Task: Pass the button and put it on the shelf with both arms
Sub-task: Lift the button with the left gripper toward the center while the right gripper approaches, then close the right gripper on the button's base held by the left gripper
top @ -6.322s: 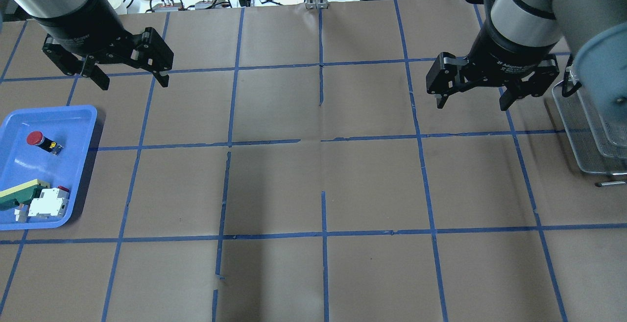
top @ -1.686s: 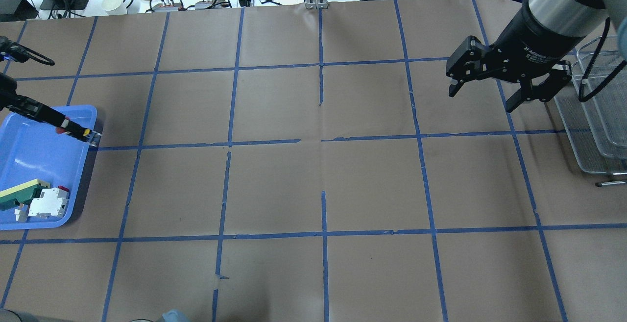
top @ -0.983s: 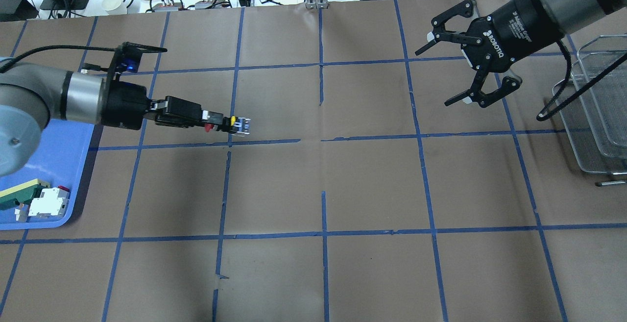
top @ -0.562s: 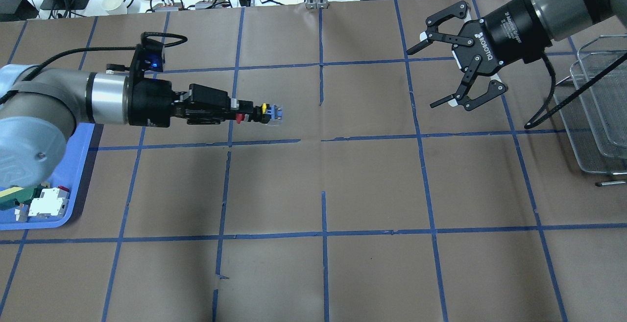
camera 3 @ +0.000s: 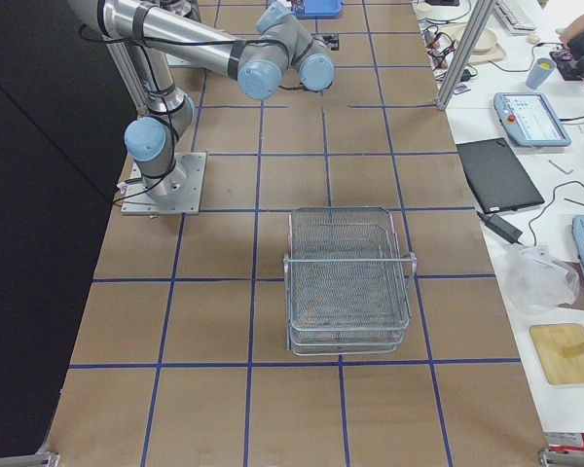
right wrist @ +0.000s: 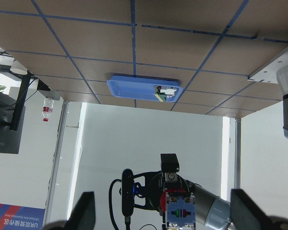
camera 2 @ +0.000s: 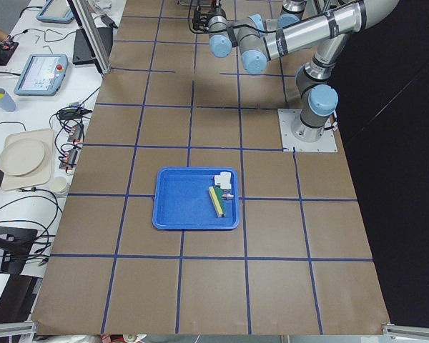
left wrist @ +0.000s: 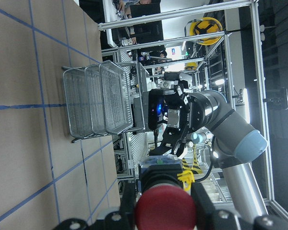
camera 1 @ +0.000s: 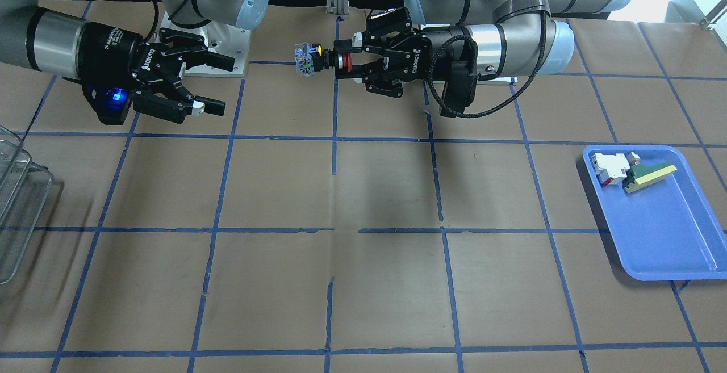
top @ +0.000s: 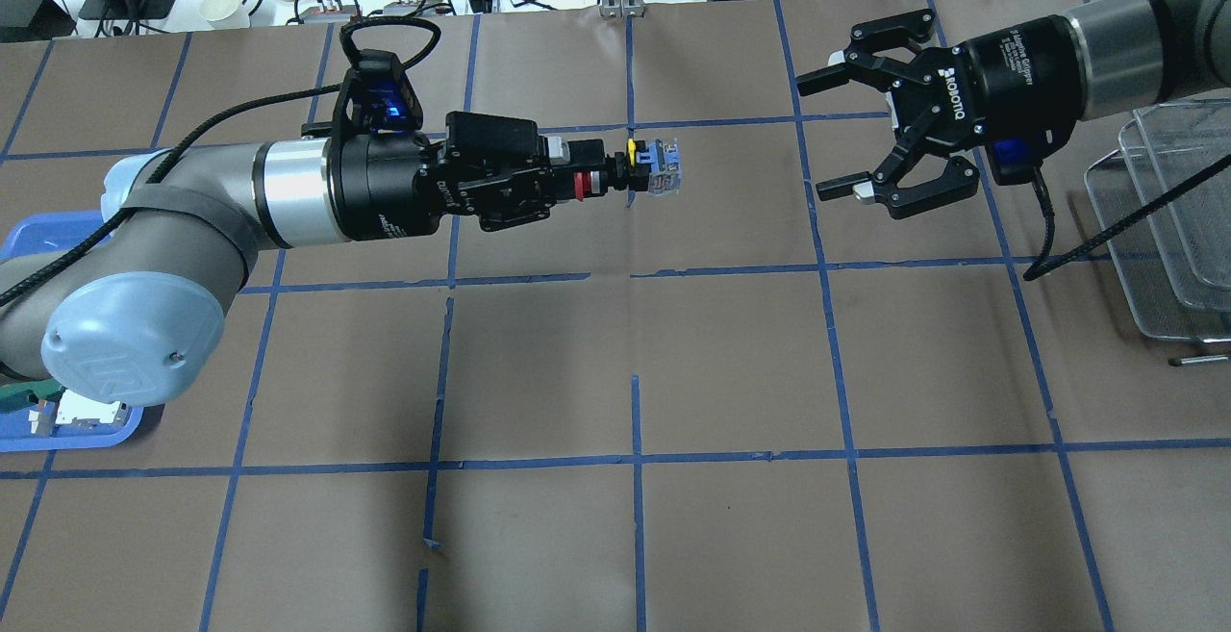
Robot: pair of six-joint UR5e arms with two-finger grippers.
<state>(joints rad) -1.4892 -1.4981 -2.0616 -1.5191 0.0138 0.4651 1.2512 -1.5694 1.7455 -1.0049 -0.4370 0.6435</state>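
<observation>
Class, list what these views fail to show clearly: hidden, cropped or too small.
Overhead: blue tray mostly hidden under the left arm.
Overhead: shelf cut off by the right edge; front-facing, by the left edge.
Right wrist: button seen end-on, its block hiding most of the red cap.

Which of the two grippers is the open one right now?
The right gripper: its jaws are spread wide with nothing between them. The left gripper is shut on the button, holding it out toward the right one.
</observation>
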